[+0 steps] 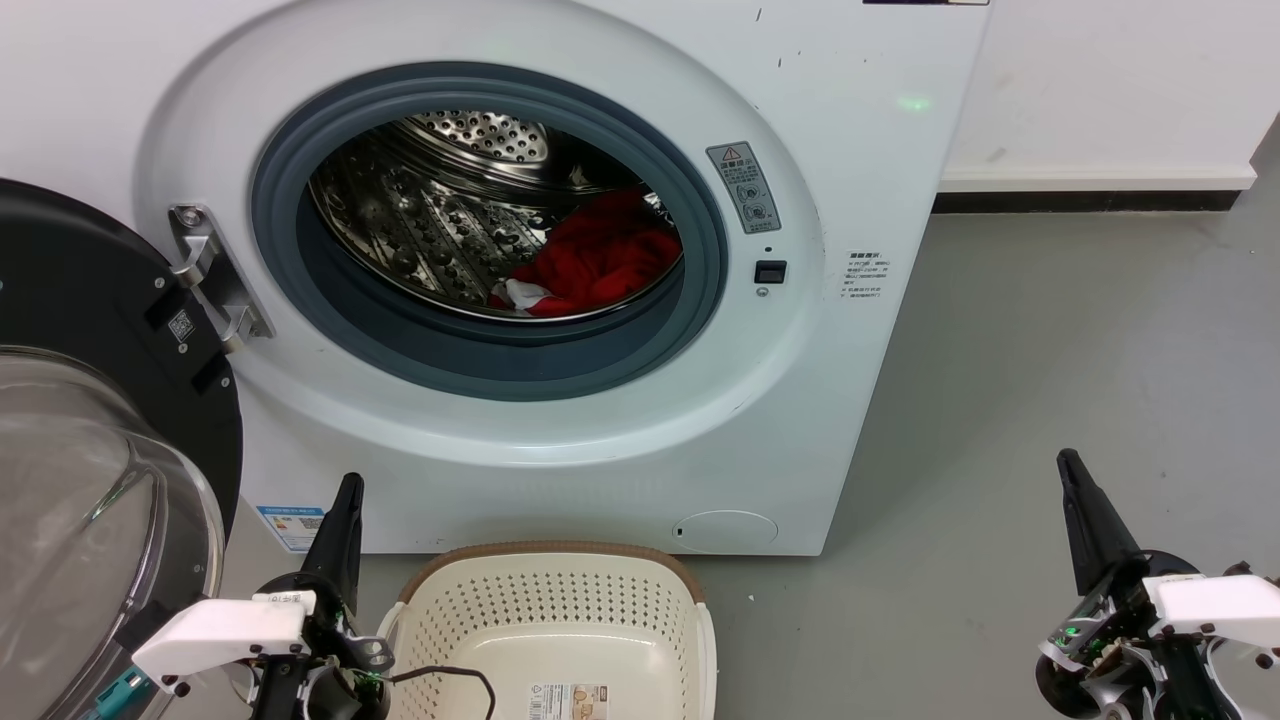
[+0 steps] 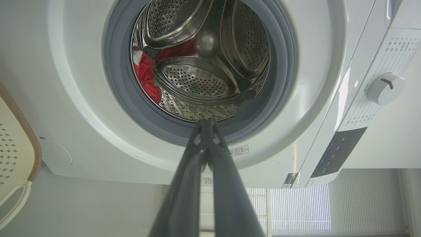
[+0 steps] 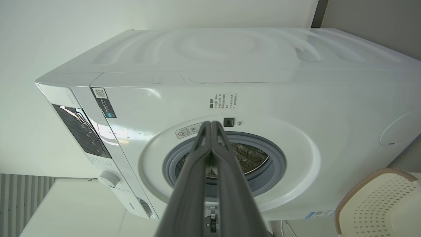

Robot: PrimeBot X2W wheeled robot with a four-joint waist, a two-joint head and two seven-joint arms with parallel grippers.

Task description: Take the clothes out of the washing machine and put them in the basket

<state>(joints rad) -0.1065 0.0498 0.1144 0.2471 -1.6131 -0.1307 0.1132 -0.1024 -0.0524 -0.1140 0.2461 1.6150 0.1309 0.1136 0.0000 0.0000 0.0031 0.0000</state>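
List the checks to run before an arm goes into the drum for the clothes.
1. Door of the washing machine swung open: ok.
2. Red clothes visible in the drum: ok.
3. Basket in front of the washing machine: ok.
4. Left gripper fingers open for a grasp: not ok, shut.
5. Right gripper fingers open: not ok, shut.
6. More clothes hidden deeper: cannot tell.

Left gripper [image 2: 206, 126] closed before the washing machine [image 2: 315, 108]

In the left wrist view, clothes lie at the drum's left; the basket [image 2: 19, 144] at the frame's left edge.
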